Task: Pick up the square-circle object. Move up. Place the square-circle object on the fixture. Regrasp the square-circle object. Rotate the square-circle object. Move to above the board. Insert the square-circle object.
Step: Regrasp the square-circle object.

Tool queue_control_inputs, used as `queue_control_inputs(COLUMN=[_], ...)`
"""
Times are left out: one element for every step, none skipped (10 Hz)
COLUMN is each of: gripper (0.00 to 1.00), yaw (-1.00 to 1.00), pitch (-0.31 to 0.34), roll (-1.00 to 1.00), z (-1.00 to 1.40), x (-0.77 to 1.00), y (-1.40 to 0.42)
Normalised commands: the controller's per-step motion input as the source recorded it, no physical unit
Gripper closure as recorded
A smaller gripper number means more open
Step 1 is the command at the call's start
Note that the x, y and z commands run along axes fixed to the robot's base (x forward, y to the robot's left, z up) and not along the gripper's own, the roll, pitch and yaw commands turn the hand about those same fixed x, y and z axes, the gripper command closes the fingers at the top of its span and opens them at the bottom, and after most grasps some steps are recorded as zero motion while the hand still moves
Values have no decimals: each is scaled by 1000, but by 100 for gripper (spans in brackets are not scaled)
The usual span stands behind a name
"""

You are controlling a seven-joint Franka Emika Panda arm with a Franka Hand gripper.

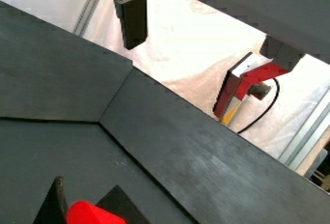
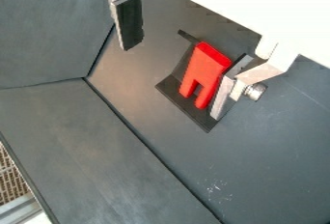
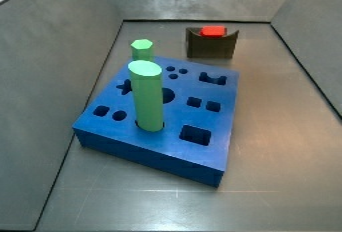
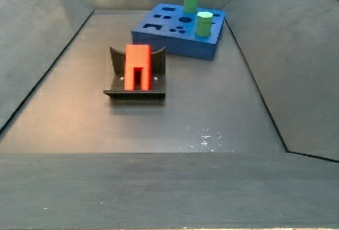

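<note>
The pincer (image 2: 187, 49) hangs open and empty above the square-circle object (image 2: 200, 70); the peg rests on the fixture (image 4: 135, 83), prongs pointing six o'clock in a side view.

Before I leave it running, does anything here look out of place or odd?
Nothing stands out. The red peg rests on the fixture, the claw is open above it, and two green cylinders stand upright in the board.

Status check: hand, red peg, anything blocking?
Hand open, empty, raised above the fixture. Square-circle object resting on fixture, prongs toward camera in a side view. Nothing in the way.
</note>
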Motion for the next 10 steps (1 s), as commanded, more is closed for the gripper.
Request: queue_control_inputs(gripper=[0, 0, 0, 0, 0, 0, 0, 0, 0, 0], yaw=[207, 183, 154, 131, 112, 103, 93, 91, 90, 91], pitch=[14, 9, 10, 12, 17, 23, 33, 37, 43, 47], roll=[168, 168, 168, 167, 163, 158, 150, 146, 142, 138], z=[-26, -28, -29, -29, -32, -35, -37, -38, -40, -42], x=[273, 266, 265, 264, 260, 256, 248, 245, 241, 237], y=[-56, -57, -53, -50, -48, -47, -47, -47, -46, -46])
